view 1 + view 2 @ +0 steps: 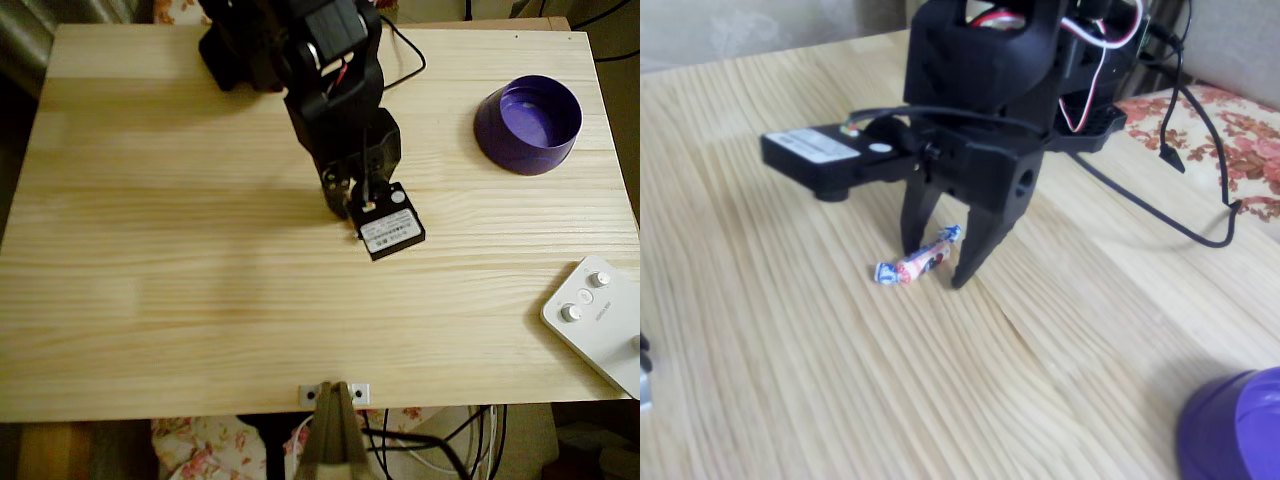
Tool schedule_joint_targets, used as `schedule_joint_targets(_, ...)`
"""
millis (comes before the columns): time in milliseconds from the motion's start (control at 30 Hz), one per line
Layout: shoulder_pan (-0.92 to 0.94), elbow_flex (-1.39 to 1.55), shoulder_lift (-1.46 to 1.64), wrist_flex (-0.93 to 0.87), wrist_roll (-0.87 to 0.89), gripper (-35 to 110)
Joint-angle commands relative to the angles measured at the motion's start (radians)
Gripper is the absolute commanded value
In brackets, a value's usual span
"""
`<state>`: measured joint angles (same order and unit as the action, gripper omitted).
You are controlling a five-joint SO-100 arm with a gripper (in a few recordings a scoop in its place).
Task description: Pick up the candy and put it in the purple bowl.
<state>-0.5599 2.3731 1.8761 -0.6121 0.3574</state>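
The candy (917,263), a tiny pinkish sweet with twisted bluish-white ends, lies on the wooden table (840,380). My black gripper (935,267) points straight down over it and is open. Its two fingertips rest at table level, one on each side of the candy, and neither visibly presses on it. In the overhead view the gripper (345,203) sits near the table's middle and covers the candy. The purple bowl (528,125) stands upright at the far right of the table, well away from the gripper. Its rim (1240,425) shows at the lower right corner of the fixed view.
A white box with knobs (600,320) lies at the table's right front edge. Black cables (1180,190) trail from the arm's base across the table. A small metal bracket (335,393) is fixed at the front edge.
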Motion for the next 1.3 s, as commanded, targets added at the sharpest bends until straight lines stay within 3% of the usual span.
schedule_joint_targets(0,0.000,-0.061,0.011,0.008,-0.006,2)
schedule_joint_targets(400,-0.028,-0.031,0.204,-0.037,-0.071,-1)
schedule_joint_targets(600,-0.167,-0.055,0.520,-0.106,-0.121,-1)
schedule_joint_targets(733,-0.284,-0.083,0.615,-0.127,-0.066,-1)
schedule_joint_targets(1000,-0.528,-0.149,0.474,0.104,-0.063,-1)
schedule_joint_targets(1267,-0.643,-0.367,0.183,0.167,-0.126,-1)
